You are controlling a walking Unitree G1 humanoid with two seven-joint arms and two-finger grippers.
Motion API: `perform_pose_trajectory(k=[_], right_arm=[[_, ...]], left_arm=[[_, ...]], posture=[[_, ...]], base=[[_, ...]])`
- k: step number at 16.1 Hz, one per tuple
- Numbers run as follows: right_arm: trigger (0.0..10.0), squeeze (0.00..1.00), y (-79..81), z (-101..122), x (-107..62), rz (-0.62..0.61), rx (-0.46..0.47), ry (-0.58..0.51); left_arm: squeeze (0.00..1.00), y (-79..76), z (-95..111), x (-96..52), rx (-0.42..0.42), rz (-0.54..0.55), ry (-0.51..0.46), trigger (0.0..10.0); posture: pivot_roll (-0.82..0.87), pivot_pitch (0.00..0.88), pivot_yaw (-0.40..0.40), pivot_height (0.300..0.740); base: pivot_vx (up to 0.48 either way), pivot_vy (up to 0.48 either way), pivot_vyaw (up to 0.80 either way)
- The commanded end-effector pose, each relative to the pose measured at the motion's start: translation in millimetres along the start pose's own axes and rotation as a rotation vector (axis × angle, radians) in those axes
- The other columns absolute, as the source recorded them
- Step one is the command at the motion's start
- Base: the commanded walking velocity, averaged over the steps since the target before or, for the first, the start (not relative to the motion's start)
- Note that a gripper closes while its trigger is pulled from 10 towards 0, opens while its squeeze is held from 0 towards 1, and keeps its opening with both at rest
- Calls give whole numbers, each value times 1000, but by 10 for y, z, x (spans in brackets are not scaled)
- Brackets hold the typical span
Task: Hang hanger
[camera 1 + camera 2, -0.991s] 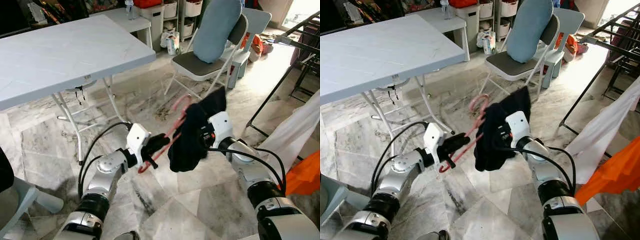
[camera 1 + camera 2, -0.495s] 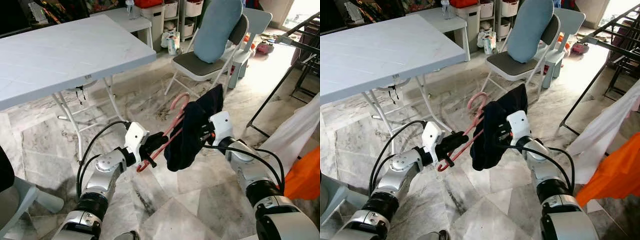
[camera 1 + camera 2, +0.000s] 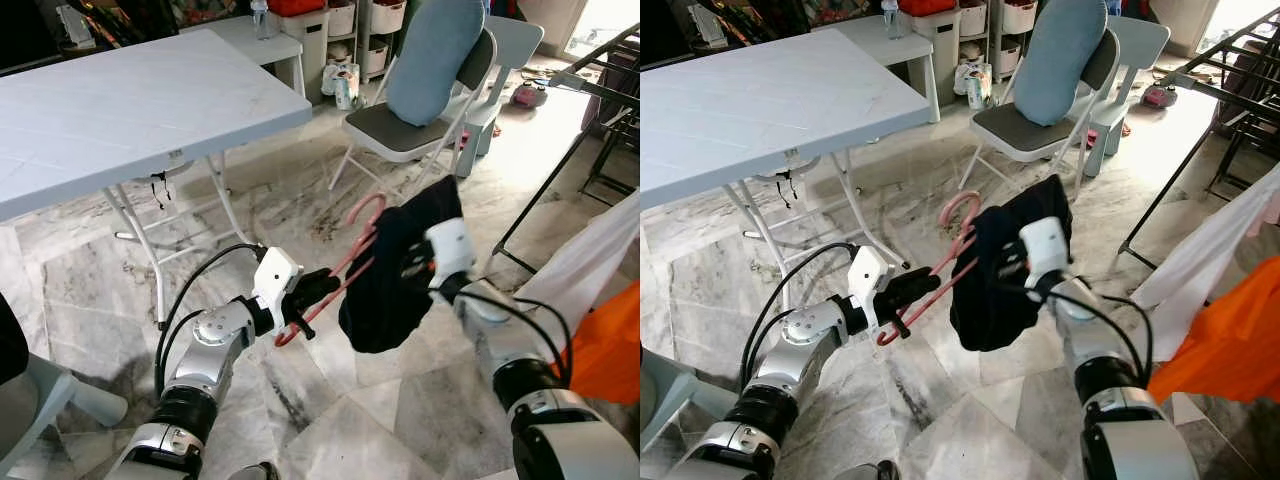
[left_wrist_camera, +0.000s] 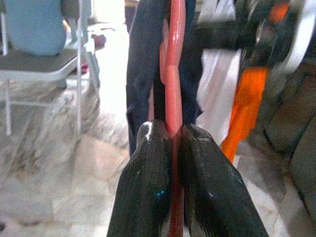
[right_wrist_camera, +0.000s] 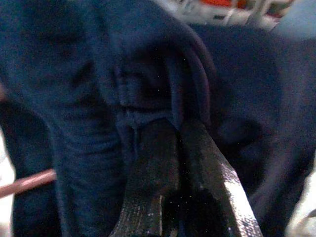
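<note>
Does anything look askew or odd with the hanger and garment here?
The pink plastic hanger is tilted, pinched by the left gripper. The dark navy garment is bunched on one end, gripped by the right gripper.

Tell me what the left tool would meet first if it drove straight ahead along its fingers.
The left tool, shut on the pink plastic hanger, points along its bar. First in line is probably the dark navy cloth garment draped on it, pinched by the right tool; depth is unclear.
</note>
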State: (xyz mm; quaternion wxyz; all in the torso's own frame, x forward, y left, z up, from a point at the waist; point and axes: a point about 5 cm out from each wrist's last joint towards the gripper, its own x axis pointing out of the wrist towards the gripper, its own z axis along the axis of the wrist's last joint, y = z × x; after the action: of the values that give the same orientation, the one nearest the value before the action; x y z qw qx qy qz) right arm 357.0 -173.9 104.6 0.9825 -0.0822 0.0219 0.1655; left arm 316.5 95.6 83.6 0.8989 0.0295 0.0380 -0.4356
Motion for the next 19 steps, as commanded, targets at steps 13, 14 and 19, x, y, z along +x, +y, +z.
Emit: perform_pose_trajectory(k=[13,14,19], right_arm=[[0,0,-692,592,1,-513,20,-198],[0,0,-695,588,-1,-516,22,-197],[0,0,-705,520,-29,-534,-19,-164]], left_arm=[[0,-212,-264,-589,56,-179,182,0],[0,-210,-279,-624,48,-176,190,0],[0,144,-74,-841,32,350,2,0]], posture=[[-120,0,34,740],[-120,0,34,740],[-103,0,21,740]], base=[[0,0,0],[0,0,0],[0,0,0]])
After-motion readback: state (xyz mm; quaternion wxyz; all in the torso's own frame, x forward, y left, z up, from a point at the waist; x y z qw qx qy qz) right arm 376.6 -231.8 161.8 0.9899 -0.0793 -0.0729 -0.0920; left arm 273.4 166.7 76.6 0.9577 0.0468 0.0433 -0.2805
